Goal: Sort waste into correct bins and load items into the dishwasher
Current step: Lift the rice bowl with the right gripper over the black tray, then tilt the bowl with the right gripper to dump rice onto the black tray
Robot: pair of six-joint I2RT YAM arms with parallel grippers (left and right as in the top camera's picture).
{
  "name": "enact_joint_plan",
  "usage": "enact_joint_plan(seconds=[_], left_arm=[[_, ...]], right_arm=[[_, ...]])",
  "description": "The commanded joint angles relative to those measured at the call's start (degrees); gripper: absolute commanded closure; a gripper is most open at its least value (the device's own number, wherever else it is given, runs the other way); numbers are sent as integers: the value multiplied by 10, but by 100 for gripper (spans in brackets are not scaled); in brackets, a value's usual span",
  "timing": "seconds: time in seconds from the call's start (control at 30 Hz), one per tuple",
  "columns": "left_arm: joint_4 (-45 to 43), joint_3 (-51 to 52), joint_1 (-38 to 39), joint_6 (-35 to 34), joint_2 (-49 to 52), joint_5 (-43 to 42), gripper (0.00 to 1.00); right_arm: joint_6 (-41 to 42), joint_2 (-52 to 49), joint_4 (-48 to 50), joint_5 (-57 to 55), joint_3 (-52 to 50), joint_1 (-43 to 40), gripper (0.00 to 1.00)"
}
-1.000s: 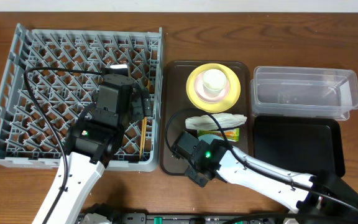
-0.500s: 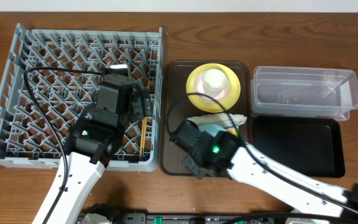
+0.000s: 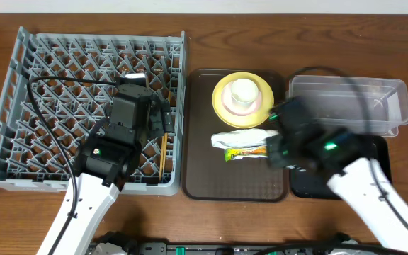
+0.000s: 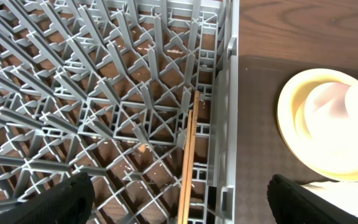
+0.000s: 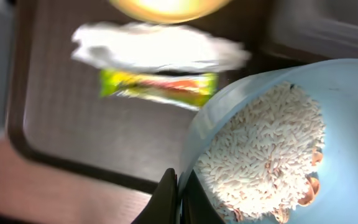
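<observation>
My right gripper is shut on the rim of the light blue bowl, which holds whitish rice crumbs. It hangs over the right edge of the brown serving tray, beside the black tray and the clear tub. The white wrapper and the green-and-yellow packet lie on the serving tray. The cream cup stands on the yellow plate. My left gripper is open above the chopsticks, which lie in the grey dish rack.
The rack's right wall stands between the chopsticks and the serving tray. The clear tub sits behind the black tray at the right. Bare wooden table runs along the far edge.
My right arm has swung from the serving tray's front left to its right edge, carrying the bowl. The wrapper and packet are now uncovered. My left arm has not moved.
</observation>
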State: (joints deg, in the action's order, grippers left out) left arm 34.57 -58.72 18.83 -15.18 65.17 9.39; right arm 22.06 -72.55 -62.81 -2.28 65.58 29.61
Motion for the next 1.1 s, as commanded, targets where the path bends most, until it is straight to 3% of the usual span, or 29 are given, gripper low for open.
enact_joint_plan(seconds=[0.0, 0.47, 0.77, 1.07], left_arm=[[2, -10, -3, -1, 1, 5, 8], [2, -10, -3, -1, 1, 5, 8], [2, -10, -3, -1, 1, 5, 8], [2, -10, -3, -1, 1, 5, 8]], right_arm=[[-20, 24, -7, 58, 10, -84, 99], [-173, 37, -7, 369, -24, -420, 99], [-216, 37, 92, 610, -165, -590, 99], [-229, 37, 220, 775, -300, -716, 99]])
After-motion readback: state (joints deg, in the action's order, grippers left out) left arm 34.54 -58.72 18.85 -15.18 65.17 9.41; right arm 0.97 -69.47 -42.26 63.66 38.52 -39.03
